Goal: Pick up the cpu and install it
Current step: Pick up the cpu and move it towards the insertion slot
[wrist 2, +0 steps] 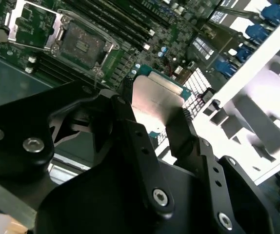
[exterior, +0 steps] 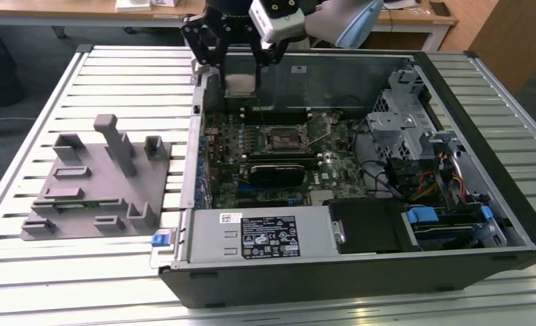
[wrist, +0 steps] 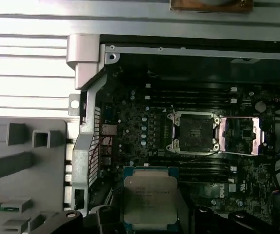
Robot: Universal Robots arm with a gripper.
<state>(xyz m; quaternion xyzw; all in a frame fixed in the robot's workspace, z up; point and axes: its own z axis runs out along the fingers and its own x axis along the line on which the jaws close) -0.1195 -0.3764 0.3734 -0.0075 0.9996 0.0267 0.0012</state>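
Cpu point(wrist: 150, 202), clamped between the jaws of the gripper point(wrist 2: 154, 109), hangs mid-carry short of the open socket point(wrist: 194, 132), with careful squaring over it not yet done.

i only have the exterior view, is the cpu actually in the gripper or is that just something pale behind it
observer: it's held. In both wrist views the gripper is shut on the cpu, gripping it by two opposite edges.
operator: which face is showing
observer: in the first wrist view its pale metal top faces the camera.
operator: is the socket free
observer: yes, the socket has no chip in it.
operator: anything over it
observer: no, its retention frame is swung open beside it.
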